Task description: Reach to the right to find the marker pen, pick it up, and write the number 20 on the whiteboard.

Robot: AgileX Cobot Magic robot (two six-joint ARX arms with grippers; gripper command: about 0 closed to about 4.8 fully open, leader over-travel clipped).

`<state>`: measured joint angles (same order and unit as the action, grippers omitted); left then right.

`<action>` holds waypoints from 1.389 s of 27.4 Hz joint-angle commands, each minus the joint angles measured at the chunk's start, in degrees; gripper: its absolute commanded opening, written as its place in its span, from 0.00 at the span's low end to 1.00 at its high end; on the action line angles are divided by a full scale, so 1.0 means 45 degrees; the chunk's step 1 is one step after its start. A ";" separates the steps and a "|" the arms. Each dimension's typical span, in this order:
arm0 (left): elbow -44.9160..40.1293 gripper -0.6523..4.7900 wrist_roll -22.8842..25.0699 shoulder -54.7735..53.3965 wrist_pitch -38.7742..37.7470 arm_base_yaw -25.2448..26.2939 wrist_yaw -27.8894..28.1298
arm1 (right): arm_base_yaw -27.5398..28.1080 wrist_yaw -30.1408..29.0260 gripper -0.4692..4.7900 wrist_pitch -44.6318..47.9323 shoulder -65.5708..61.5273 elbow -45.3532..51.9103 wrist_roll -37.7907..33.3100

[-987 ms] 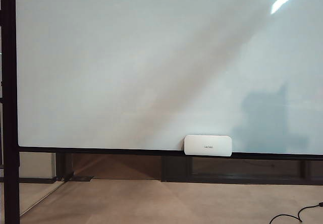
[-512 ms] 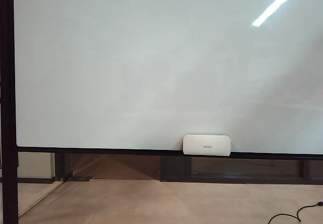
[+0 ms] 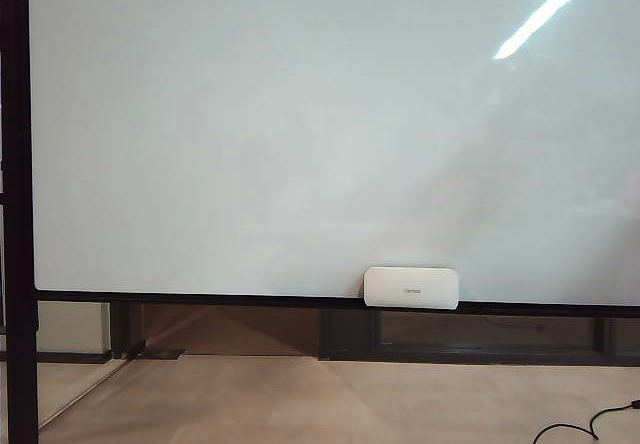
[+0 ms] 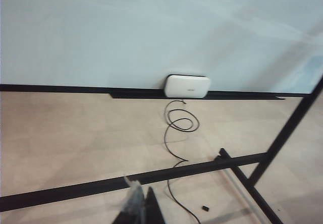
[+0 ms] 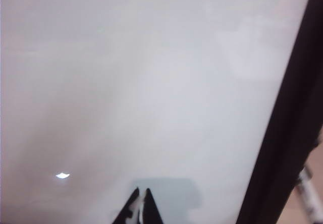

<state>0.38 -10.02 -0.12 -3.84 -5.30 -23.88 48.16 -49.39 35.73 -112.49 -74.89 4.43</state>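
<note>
The whiteboard fills the exterior view, glossy white in a thin black frame; no number 20 shows on it. Neither gripper appears in that view. My right gripper is shut, its dark tips close in front of the whiteboard near its black frame. Past that frame lies a slim pale stick with a dark end, which looks like the marker pen. My left gripper is shut, low over the floor and pointing toward the whiteboard.
A white rounded box sits on the board's lower ledge, also seen as the box in the left wrist view. A black cable coils on the floor. Black stand bars cross the floor. Another cable lies at the floor's right.
The dark shadow on the board's lower right has gone. The bright reflection streak at the upper right has shifted. The board and the white box have stayed put.
</note>
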 commanded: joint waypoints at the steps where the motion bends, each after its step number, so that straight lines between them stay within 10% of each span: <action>1: 0.0034 0.11 0.0136 -0.0005 0.0136 -0.0015 0.0646 | 0.0432 -0.1496 0.09 0.0136 -0.0685 -0.0078 -0.0223; 12: 0.0029 0.11 0.0899 -0.0005 0.0107 -0.0005 0.1807 | 0.1307 -0.0607 0.09 0.0690 -0.4031 -0.1438 0.0811; 24: 0.0029 0.11 0.0903 -0.0005 0.0117 -0.0005 0.3225 | 0.1064 -0.0665 0.60 0.1209 -0.7451 -0.5566 0.0986; 38: 0.0029 0.11 0.0894 -0.0005 0.0131 -0.0005 0.3594 | 0.0981 0.0413 0.61 0.1443 -0.8568 -0.8349 0.0544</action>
<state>0.40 -6.02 -0.10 -3.88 -5.30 -7.70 52.60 -47.57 42.33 -150.80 -111.20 7.18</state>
